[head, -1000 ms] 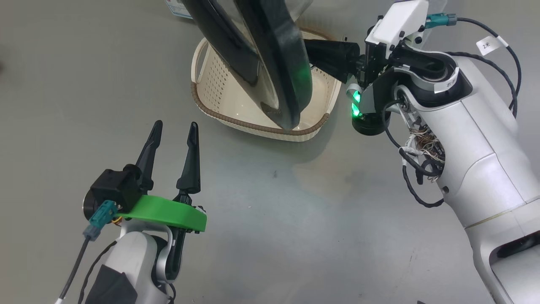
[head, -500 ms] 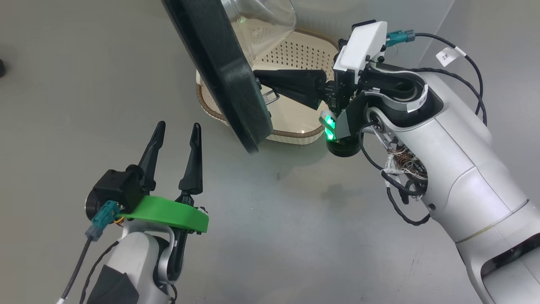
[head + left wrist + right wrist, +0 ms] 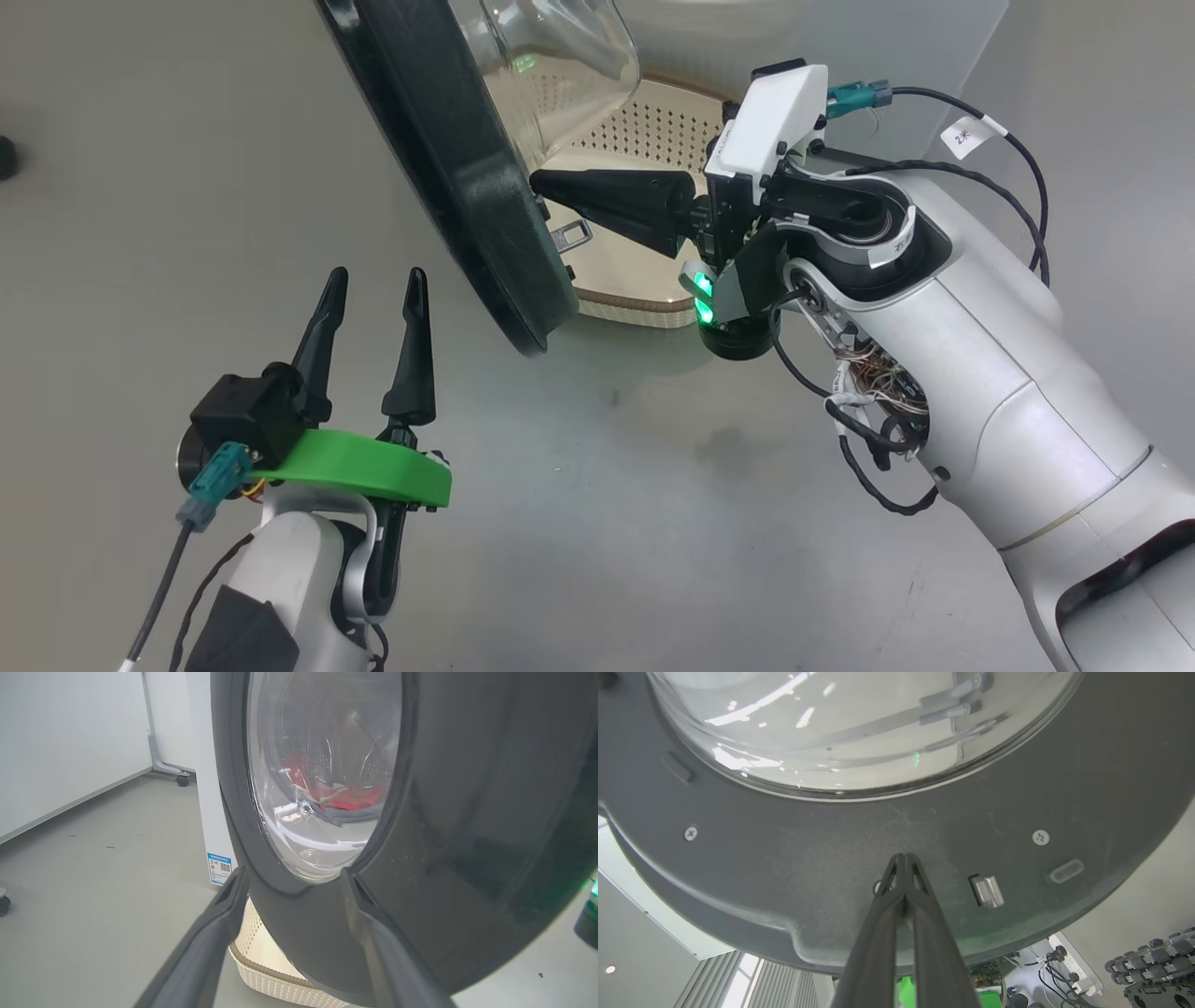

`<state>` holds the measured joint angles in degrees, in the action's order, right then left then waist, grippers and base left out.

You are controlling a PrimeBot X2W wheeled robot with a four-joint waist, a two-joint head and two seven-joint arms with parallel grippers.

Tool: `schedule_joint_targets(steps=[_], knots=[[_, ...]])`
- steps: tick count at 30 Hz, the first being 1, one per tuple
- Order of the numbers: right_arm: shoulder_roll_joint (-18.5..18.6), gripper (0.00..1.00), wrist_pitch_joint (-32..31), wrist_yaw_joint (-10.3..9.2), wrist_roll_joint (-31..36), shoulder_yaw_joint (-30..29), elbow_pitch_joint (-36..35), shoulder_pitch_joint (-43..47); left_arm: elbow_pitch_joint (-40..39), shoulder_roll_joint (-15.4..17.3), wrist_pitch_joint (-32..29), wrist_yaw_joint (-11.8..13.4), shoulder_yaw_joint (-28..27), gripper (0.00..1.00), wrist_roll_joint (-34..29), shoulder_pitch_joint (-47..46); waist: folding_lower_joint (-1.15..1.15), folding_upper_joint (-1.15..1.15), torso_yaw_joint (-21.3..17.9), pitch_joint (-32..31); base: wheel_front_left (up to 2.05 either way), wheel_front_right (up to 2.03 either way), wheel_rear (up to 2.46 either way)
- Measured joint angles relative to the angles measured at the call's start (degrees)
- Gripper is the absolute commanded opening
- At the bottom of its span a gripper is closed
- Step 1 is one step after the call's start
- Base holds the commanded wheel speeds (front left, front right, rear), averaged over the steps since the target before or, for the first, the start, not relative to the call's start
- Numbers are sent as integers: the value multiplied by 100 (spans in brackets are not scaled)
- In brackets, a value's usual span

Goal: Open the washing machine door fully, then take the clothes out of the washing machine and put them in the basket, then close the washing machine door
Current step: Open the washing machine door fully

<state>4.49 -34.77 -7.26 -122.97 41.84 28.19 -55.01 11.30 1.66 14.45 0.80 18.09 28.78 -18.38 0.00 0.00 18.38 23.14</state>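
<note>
Grey floor; basket upper centre under the open washing machine door. Right gripper fingers pressed together, tips at door's inner face. Left gripper spread, lower left. Clothes red behind the glass

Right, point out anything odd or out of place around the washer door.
Two things: the right arm has an open cavity with loose wires spilling out, and the basket sits under the washing machine door, which overhangs it.
</note>
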Motion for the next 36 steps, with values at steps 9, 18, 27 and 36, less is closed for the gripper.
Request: schedule_joint_targets(steps=[9,18,27,36], knots=[[218,0,855,388,1089,51,134,-11,54,0,-1,0,-183,100,-86,12,0,0,-170,-252,0,0,0],[811,0,1879,1078,2480,460,196,110,160,0,0,0,-432,100,-330,142,0,0,-433,-674,0,0,0],[1463,0,3304,1225,4280,1067,220,441,235,4,-1,-1,-656,100,-497,457,0,0,-809,-1121,0,0,0],[1691,0,4617,1106,5423,1413,77,888,203,42,-1,-7,-848,100,-570,692,0,0,-1239,-1447,0,0,0]])
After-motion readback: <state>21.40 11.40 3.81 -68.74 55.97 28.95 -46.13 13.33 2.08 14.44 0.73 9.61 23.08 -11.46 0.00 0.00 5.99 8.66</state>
